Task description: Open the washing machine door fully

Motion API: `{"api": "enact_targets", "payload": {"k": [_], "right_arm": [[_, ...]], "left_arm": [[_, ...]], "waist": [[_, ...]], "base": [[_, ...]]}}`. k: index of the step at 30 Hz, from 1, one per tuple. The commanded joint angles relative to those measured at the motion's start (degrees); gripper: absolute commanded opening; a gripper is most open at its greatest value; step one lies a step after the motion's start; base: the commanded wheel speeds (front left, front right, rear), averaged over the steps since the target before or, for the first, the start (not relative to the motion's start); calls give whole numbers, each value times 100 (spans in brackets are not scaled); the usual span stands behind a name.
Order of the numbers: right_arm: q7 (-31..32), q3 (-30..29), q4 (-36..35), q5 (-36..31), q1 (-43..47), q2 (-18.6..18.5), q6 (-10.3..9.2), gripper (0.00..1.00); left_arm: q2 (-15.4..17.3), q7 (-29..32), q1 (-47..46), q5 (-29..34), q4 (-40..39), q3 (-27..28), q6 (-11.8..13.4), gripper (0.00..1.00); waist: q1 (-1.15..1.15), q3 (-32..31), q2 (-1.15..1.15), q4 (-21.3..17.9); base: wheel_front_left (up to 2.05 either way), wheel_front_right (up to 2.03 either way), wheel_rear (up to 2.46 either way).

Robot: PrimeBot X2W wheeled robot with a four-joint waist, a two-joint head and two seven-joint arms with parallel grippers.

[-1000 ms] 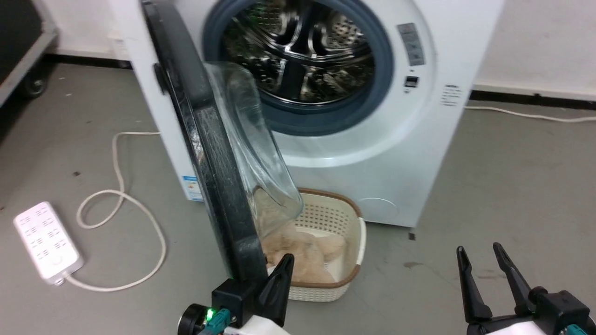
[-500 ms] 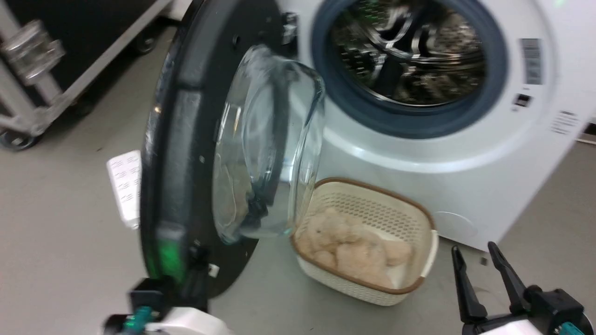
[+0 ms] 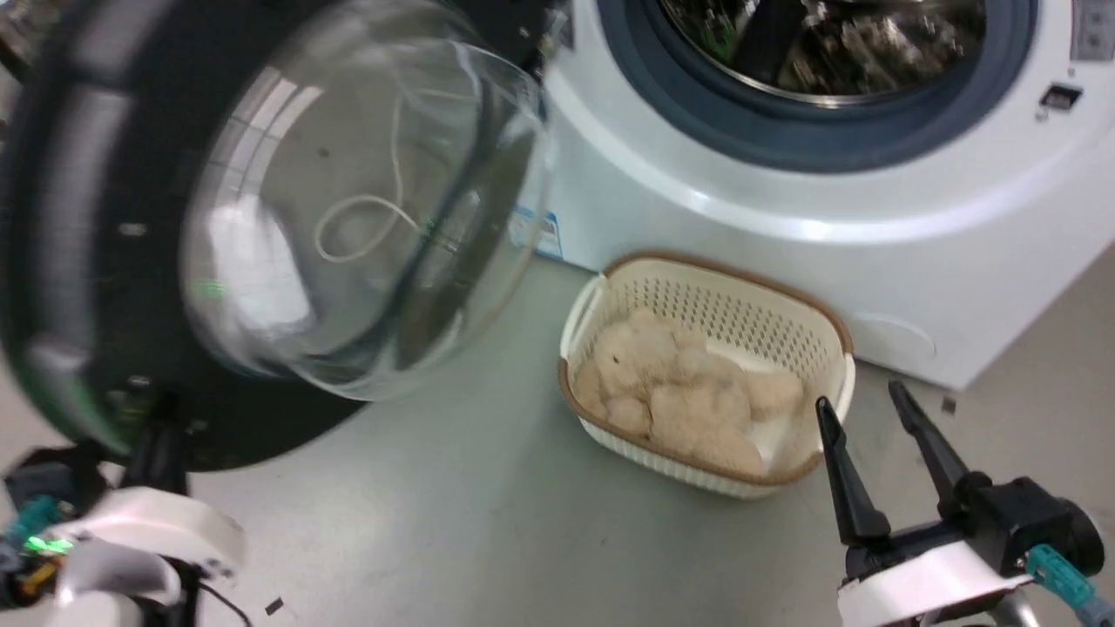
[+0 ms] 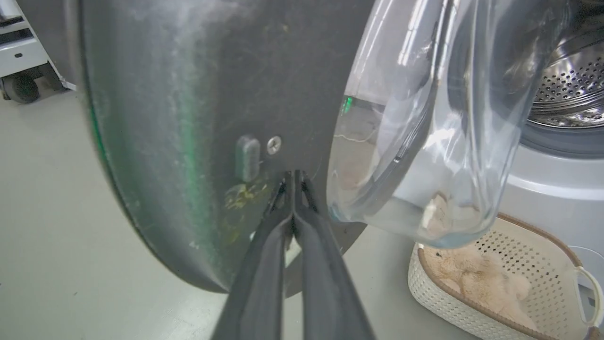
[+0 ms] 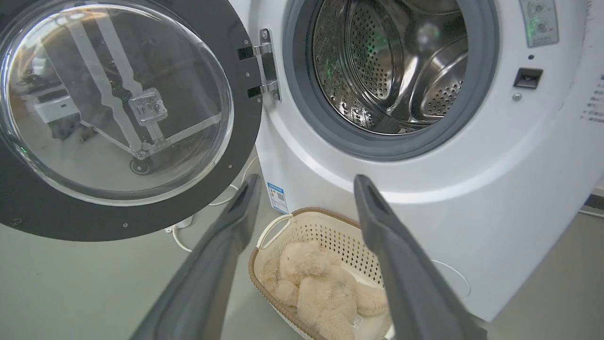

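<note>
The washing machine door is a large black disc with a clear domed glass bowl, swung wide to the left of the washing machine. Its metal hinge joins it to the white front beside the steel drum. My left gripper is shut, its tips touching the door's black inner face beside a small tab and screw, near the lower rim. My right gripper stands open over the floor at the lower right, apart from the door, with nothing between its fingers.
A cream perforated basket holding a beige plush toy sits on the grey floor in front of the machine, between the door and my right gripper. A wheeled cart stands behind the door. A white cable shows through the glass.
The door has swung from nearly edge-on to wide open toward the left, with my left gripper following against its lower part. The head camera has also shifted. The right gripper stays open.
</note>
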Motion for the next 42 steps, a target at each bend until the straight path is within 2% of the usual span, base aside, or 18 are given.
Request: {"api": "enact_targets", "payload": {"k": [1, 11, 15, 19, 23, 31, 41, 42], "right_arm": [[31, -4, -80, -36, -93, 9, 5, 100], [180, -98, -366, -170, -229, 9, 5, 100], [179, -122, -366, -176, -221, 9, 5, 100], [154, -150, -321, -151, -227, 9, 5, 100], [55, -197, -219, -162, -228, 8, 5, 100], [-171, -546, -44, -193, -105, 3, 5, 100], [-247, -641, -24, -24, 147, 8, 5, 100], [-247, -641, -24, -24, 147, 8, 5, 100]], "left_arm": [[115, -30, -168, -61, 138, 118, -26, 0], [1025, -29, -1073, -308, 1542, 807, -176, 0], [1229, -198, -1337, -354, 1970, 921, -279, 0], [1258, -451, -1508, -313, 2190, 876, -370, 0], [1170, -740, -1541, -151, 2119, 766, -388, 0], [563, -906, -1048, 108, 983, 341, -479, 0], [-423, -752, 87, 298, -347, -556, -174, 0], [-423, -752, 87, 298, -347, -556, -174, 0]], "waist": [[-1, 246, 0, -186], [-1, 658, 0, -520], [-1, 678, 0, -583], [-1, 614, 0, -613], [-1, 434, 0, -641], [-1, -227, 0, -929], [-1, -864, 0, -1585], [-1, -864, 0, -1585]], "base": [[0, 0, 0], [0, 0, 0], [0, 0, 0], [0, 0, 0], [0, 0, 0], [0, 0, 0], [0, 0, 0], [0, 0, 0]]}}
